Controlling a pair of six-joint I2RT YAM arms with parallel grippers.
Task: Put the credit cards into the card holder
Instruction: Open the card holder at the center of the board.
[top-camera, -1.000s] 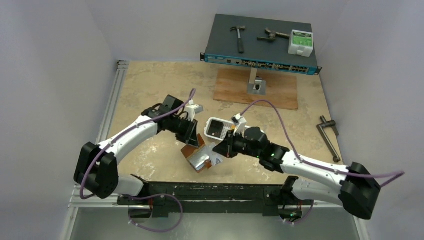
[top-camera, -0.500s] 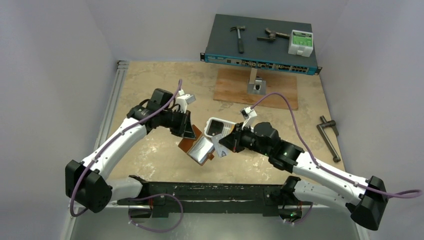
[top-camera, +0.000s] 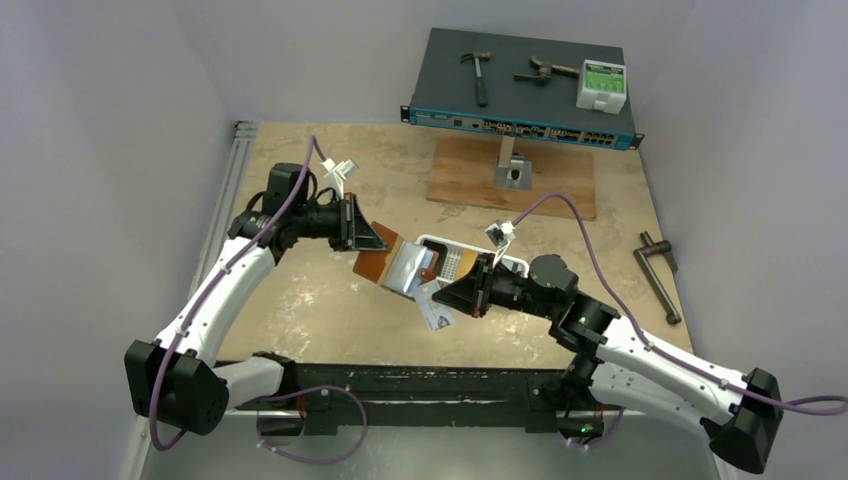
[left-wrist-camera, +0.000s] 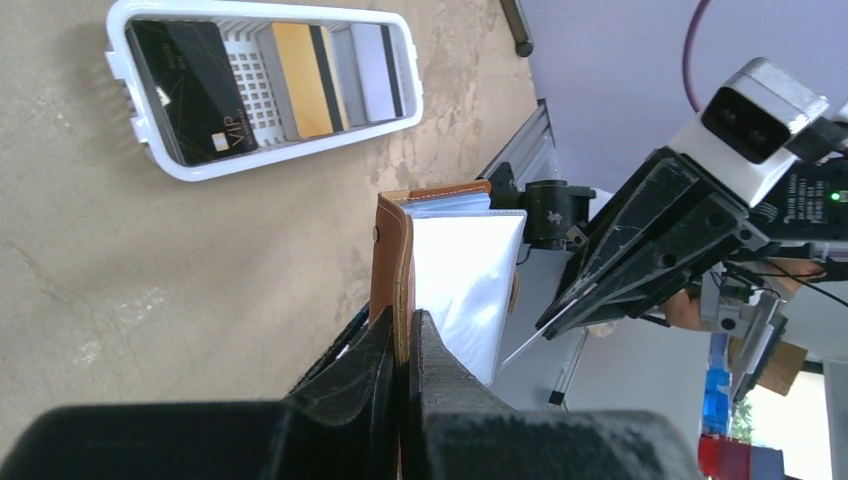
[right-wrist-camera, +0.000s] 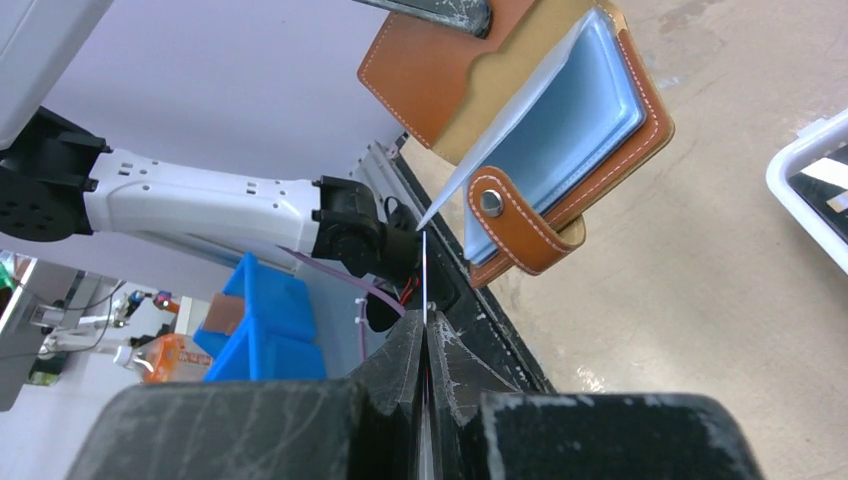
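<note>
My left gripper (top-camera: 372, 243) is shut on one leather flap of the brown card holder (top-camera: 393, 270) and holds it open in the air. In the left wrist view the jaws (left-wrist-camera: 404, 328) pinch the flap (left-wrist-camera: 390, 250), with a clear inner pocket spread to the right. My right gripper (top-camera: 453, 298) is shut on a whitish credit card (top-camera: 436, 316), seen edge-on in the right wrist view (right-wrist-camera: 424, 265), just below the holder (right-wrist-camera: 560, 130) and its snap tab (right-wrist-camera: 500, 215). A black card (left-wrist-camera: 190, 90), an orange-yellow card (left-wrist-camera: 300, 65) and a grey card (left-wrist-camera: 370, 70) stand in the white tray (left-wrist-camera: 262, 165).
The white slotted tray (top-camera: 512, 265) lies on the table behind the grippers. A wooden board with a metal bracket (top-camera: 510, 178) and a network switch (top-camera: 520, 100) carrying tools stand at the back. A metal tool (top-camera: 657, 275) lies at the right. A black rail (top-camera: 420, 380) runs along the near edge.
My left arm has swung back and left, lifting the card holder farther from the near edge. My right gripper has risen with the card, now at the holder's lower right. The tray shows more.
</note>
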